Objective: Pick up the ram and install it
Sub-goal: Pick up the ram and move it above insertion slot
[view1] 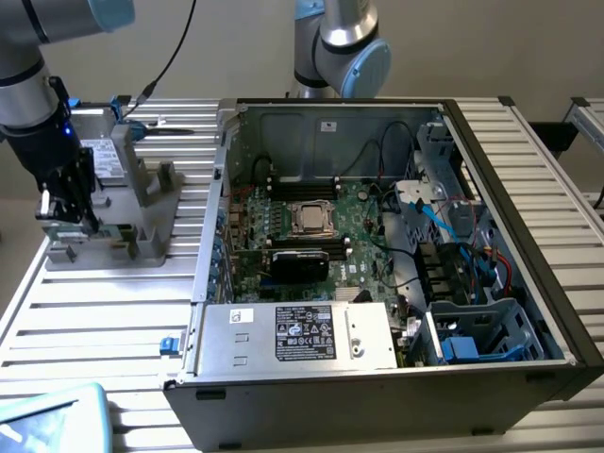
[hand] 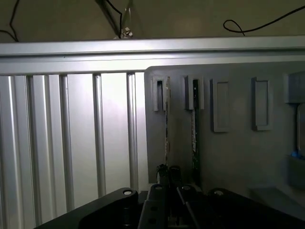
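Note:
Seen edge-on in the wrist view, the ram (hand: 167,124) is a thin green stick lifted out of its slot in the grey holder (hand: 233,157). My gripper (hand: 168,171) is shut on its near end, one fingertip on each side. A second green stick (hand: 194,129) stands in the neighbouring slot, untouched. In the exterior view my gripper (view1: 64,219) is low over the grey holder (view1: 142,226) at the exterior view's left, outside the open computer case (view1: 377,283). The motherboard (view1: 368,236) lies inside the case with black memory slots (view1: 302,253) beside the CPU socket (view1: 310,219).
A grey drive with a white sticker (view1: 99,156) stands in the holder behind my gripper. The slatted metal table (view1: 104,330) carries the holder and case. A power supply (view1: 297,335) fills the case's front, cables and blue drive bays (view1: 472,283) its right. Another arm's base (view1: 335,47) stands behind.

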Tool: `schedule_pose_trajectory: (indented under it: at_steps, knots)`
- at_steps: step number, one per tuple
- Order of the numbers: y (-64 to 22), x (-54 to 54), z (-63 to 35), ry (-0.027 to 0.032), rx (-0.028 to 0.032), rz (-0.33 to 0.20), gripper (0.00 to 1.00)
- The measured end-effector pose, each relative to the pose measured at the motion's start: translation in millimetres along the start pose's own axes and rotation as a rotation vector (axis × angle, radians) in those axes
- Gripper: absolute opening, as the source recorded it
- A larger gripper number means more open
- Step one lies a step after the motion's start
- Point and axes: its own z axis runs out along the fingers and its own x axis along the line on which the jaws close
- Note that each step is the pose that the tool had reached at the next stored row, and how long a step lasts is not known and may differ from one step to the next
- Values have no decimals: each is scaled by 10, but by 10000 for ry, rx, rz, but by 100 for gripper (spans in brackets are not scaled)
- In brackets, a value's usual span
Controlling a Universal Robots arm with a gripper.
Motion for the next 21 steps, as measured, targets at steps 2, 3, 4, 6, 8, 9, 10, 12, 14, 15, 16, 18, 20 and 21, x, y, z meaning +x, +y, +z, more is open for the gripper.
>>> schedule_pose_trajectory:
  at_steps: [2,3,4,6,8,9,10,12,14,15,16,18,20,21]
  knots:
    - [0,0,-13,-15,-17,0,13]
    - [0,0,-24,-24,-36,-1,13]
    - [0,0,-35,-29,-54,-1,13]
    - [0,0,-55,-35,-94,-1,13]
    - [1,0,-77,-38,-136,0,13]
    - [1,0,-91,-39,-161,-1,13]
    - [1,0,-104,-41,-183,0,13]
    - [2,0,-136,-46,-221,0,13]
    - [2,-1,-178,-53,-259,0,13]
    - [2,-1,-198,-58,-278,0,13]
    - [3,-1,-216,-63,-296,0,13]
    - [3,-1,-248,-69,-325,0,13]
    - [4,-1,-279,-73,-356,0,13]
    - [4,-1,-293,-76,-371,0,13]
